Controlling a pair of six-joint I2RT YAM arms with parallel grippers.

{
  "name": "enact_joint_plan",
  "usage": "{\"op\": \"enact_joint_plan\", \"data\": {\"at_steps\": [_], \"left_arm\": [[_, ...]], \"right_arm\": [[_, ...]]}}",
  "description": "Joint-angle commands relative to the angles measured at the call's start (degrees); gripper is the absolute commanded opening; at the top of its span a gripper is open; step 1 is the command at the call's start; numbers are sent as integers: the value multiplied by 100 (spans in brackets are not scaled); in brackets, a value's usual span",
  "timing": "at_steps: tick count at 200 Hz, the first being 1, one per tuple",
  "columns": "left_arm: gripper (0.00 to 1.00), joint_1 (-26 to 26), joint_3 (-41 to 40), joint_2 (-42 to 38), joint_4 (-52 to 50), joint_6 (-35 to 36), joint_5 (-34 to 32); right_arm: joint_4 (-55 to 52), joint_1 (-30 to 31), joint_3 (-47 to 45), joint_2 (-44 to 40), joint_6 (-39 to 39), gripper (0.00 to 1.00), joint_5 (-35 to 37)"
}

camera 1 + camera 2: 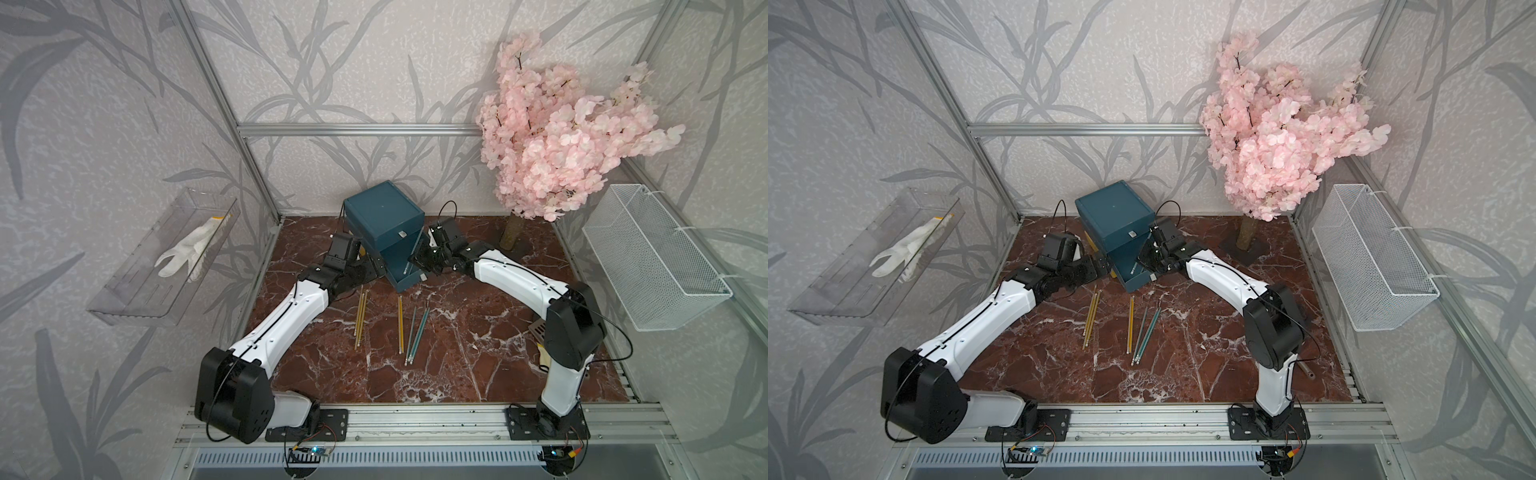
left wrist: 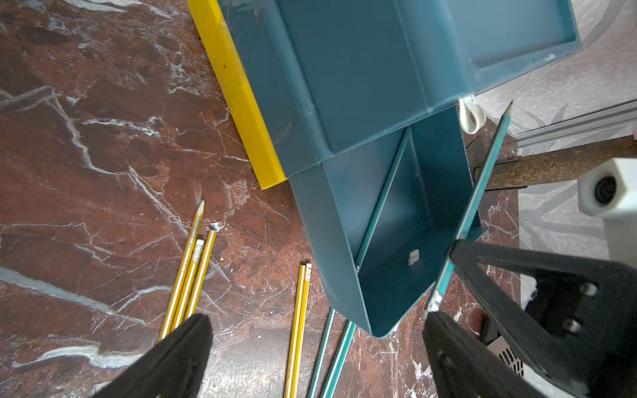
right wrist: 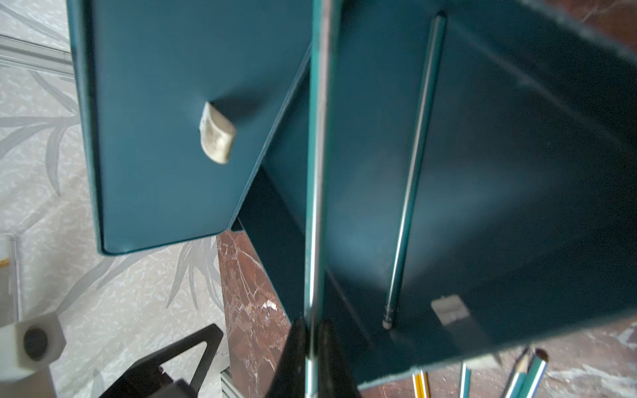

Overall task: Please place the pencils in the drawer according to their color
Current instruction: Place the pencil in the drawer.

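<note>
My right gripper (image 3: 312, 330) is pinched on the eraser end of a teal pencil (image 3: 317, 138), over the 3 o'clock rim of the pulled-out teal tray (image 1: 405, 274) of the drawer box (image 1: 384, 212). The pencil's long axis runs diagonally across the tray, tip toward 12 o'clock. A second teal pencil (image 3: 413, 172) lies inside, much the same way. I judge mine must shift toward 9 o'clock. My left gripper (image 2: 317, 318), at the tray's 9 o'clock, is spread wide and holds nothing. The loose pencils (image 1: 360, 322) lie at 6 o'clock.

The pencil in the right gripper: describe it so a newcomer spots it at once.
At the back of the marble table stands the teal drawer box, one drawer pulled out. Over it the right gripper pinches a teal pencil, the only one neither on the table nor in the drawer.
</note>
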Motion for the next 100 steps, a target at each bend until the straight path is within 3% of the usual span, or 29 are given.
{"op": "enact_joint_plan", "data": {"at_steps": [1, 100], "left_arm": [[100, 23, 41, -172, -70, 17, -1], [100, 32, -49, -116, 47, -49, 61]], "right_arm": [[-60, -82, 292, 238, -133, 0, 20], [-180, 21, 560, 770, -188, 0, -109]]}}
